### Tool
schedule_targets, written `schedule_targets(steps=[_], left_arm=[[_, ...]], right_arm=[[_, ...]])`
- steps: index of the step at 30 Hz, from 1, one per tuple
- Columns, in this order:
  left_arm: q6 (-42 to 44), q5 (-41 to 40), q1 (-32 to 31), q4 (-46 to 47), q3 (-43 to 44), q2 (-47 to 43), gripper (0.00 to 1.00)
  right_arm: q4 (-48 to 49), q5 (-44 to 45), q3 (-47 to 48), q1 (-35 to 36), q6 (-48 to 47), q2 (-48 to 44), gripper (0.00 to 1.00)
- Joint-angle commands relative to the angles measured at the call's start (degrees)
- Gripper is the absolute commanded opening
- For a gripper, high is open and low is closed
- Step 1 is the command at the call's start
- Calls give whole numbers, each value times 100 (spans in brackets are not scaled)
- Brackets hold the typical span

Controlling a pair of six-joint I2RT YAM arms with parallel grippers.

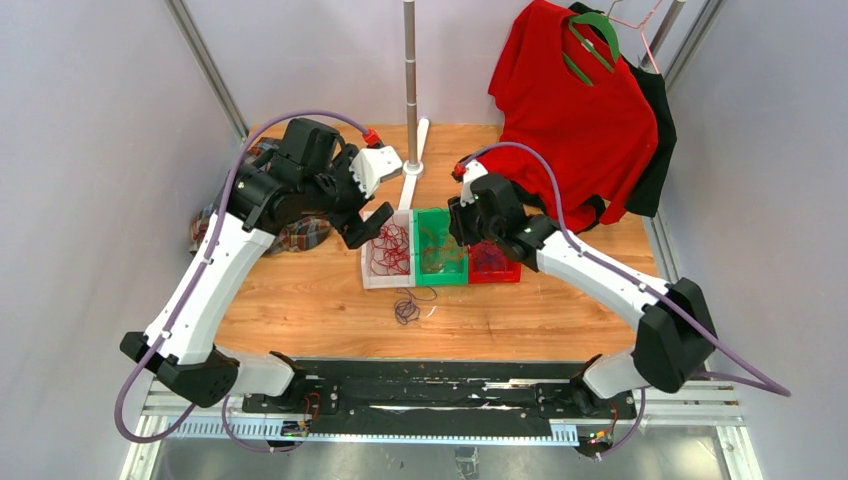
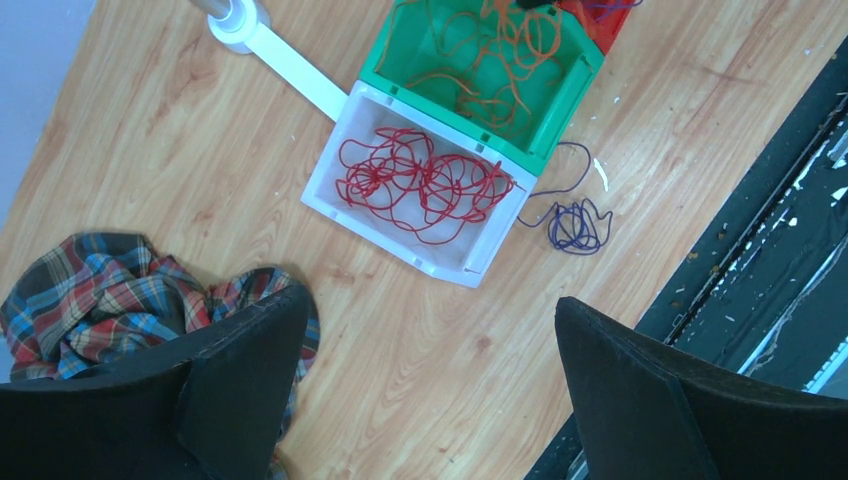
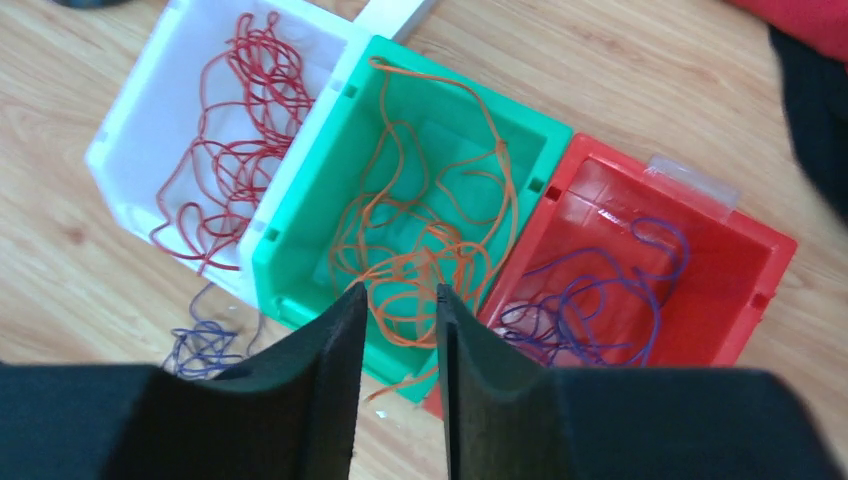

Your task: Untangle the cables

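Right wrist: thin orange cable (image 3: 418, 262) — wiry loops; glossy green bin (image 3: 470, 86).

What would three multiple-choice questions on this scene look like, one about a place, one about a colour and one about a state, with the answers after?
1. Where is the loose purple cable bundle? A in a bin; B on the table; C in a gripper.
2. What colour is the cable in the green bin? A orange; B red; C purple.
3. How is the left gripper? A shut on a cable; B shut, empty; C open.
Answers: 1 B, it lies on bare wood outside the bins. 2 A, orange loops fill that bin. 3 C, its fingers stand wide apart, nothing between them.
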Motion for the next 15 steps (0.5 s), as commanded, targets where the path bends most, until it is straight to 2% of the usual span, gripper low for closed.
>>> schedule_targets(steps=[1,2,4,9,15], left_arm=[[21,-2,33,-121,54,-145,98],[42,-14,33,-132,52,-150,98],[75,-39,32,-144,43,-154,98],[113,-105,42,-133,116,-73,98],[155,-168,139,-136,271,30,98]], right_arm=[[-36,161,425,-80,-331,161,42],[-38,65,409,-63,-331,121,50],[0,-13,291,3,-336,-20,57],[159,-208,-331,419,-357,-400,58],[846,-514,-1109,1660,-509,-266,57]])
